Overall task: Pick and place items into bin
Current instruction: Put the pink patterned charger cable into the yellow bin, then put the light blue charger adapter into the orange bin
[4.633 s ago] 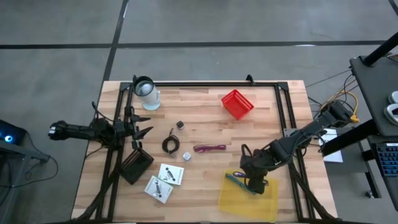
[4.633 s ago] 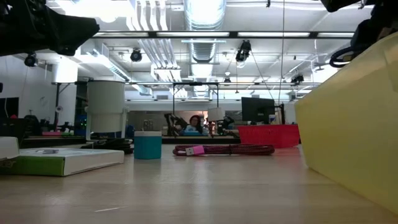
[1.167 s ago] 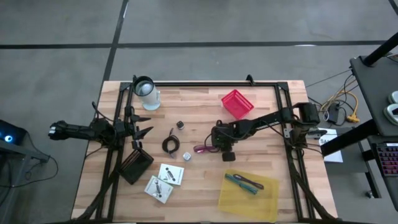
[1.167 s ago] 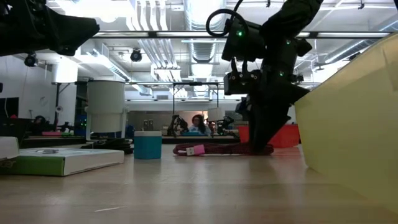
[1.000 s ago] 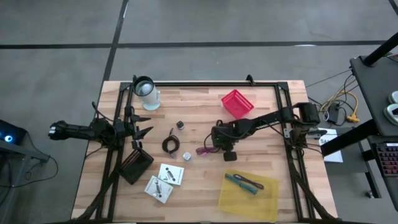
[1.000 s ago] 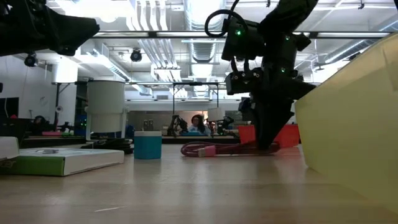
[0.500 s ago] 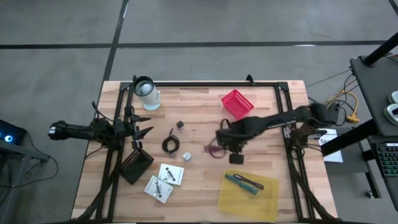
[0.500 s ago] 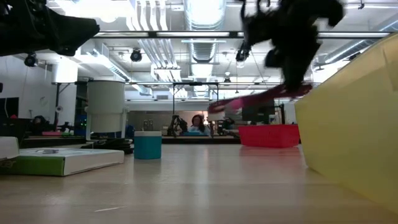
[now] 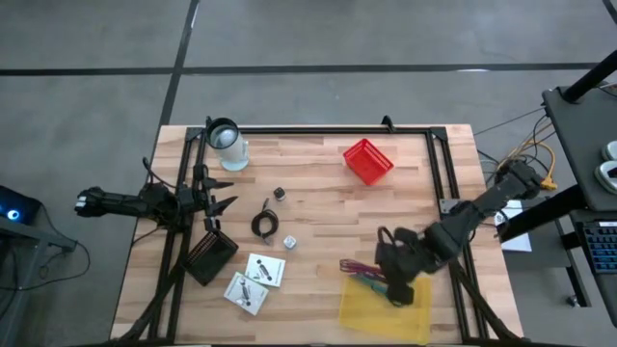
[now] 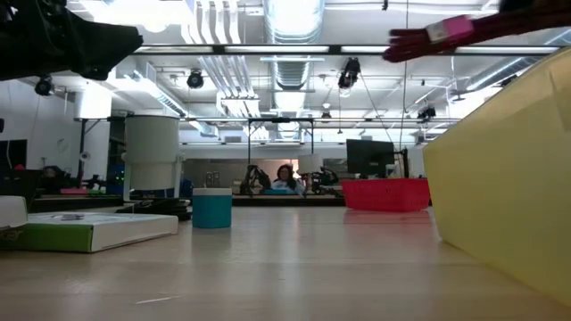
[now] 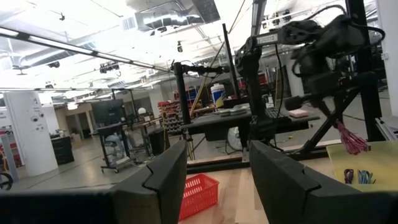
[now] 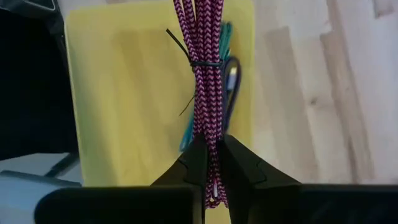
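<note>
My right gripper (image 9: 388, 281) is shut on a magenta braided cable bundle (image 12: 205, 74), tied with a thin black tie, and holds it over the yellow bin (image 9: 384, 310) at the near right. In the bin lies a teal cable bundle beside a dark one. On the table rest a black cable coil (image 9: 263, 226), two white cards (image 9: 264, 269) and small black (image 9: 279, 194) and white (image 9: 288, 242) pieces. My left gripper (image 11: 217, 180) stands open at the table's left edge, with nothing between its fingers. My right gripper pinches the bundle near one end (image 12: 208, 134) between its two fingers, coming from above and pointing steeply down. The bundle is lifted clear of the table and bin. Its free length (image 9: 355, 266) sticks out toward the table's left, over the bin's far edge.
A red basket (image 9: 367, 160) stands at the far right, a clear cup with a black rim (image 9: 228, 143) at the far left. A black flat object (image 9: 210, 255) lies near the left rail. Bare wood lies between the coil and the bin.
My right gripper has lifted the cable bundle off the table's middle and carried it up and toward the near right edge, rolling its wrist on the way. The bundle, which lay flat on the wood, is now clear of it, above the yellow bin.
</note>
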{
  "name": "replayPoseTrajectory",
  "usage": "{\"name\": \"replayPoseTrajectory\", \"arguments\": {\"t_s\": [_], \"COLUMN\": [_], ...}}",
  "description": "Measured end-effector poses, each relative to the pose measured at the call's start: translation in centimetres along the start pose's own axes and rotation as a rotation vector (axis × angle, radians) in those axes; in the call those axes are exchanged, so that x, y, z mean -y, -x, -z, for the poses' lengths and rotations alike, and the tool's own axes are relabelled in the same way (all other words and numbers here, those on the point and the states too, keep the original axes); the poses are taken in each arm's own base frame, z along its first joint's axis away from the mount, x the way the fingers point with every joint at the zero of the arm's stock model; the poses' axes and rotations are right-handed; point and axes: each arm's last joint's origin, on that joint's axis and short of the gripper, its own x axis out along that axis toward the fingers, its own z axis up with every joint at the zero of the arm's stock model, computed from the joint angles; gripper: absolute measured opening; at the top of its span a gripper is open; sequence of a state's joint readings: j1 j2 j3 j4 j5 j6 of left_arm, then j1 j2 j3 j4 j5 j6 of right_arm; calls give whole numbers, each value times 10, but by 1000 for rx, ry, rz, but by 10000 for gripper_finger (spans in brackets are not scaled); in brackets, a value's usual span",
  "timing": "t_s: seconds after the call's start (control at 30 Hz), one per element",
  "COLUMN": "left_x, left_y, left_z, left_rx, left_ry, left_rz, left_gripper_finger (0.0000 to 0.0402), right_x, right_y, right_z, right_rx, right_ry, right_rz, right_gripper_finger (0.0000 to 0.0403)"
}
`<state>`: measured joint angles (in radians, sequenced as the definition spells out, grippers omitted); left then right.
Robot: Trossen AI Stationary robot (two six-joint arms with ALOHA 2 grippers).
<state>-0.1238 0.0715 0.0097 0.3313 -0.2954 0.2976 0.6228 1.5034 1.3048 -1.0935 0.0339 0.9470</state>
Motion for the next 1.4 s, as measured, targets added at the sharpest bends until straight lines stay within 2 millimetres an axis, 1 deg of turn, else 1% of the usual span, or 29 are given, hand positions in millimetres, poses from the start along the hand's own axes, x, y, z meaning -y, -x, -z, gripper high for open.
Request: {"name": "replayPoseTrajectory", "arguments": {"t_s": [0.13,0.27,0.37,0.63,0.8,0.87,0.93,1.0,1.07,1.13,1.27,1.4], "left_x": [0,0,0,0,0,0,0,0,0,0,0,0], "left_y": [0,0,0,0,0,0,0,0,0,0,0,0], "left_z": [0,0,0,0,0,0,0,0,0,0,0,0], "left_rx": [0,0,0,0,0,0,0,0,0,0,0,0], "left_ry": [1,1,1,1,1,2,2,2,2,2,2,2], "left_rz": [0,0,0,0,0,0,0,0,0,0,0,0], "left_gripper_finger": [160,160,160,160,160,160,160,160,160,160,160,160], "right_x": [-11,-17,-17,-17,-16,-15,-12,-8,-3,3,15,22], "right_y": [-3,-4,-4,-4,-4,-4,-4,-3,-1,1,1,-11], "right_z": [14,23,24,23,22,20,16,8,0,-8,-23,-34], "right_rx": [-17,-74,-84,-80,-65,-8,100,244,385,468,499,503], "right_ry": [-22,-33,-53,-60,-29,31,113,185,221,240,254,332], "right_rz": [4,-22,-27,-26,-19,14,87,203,331,427,510,528], "right_gripper_finger": [16,17,30,83,105,111,114,117,117,116,109,100]}}
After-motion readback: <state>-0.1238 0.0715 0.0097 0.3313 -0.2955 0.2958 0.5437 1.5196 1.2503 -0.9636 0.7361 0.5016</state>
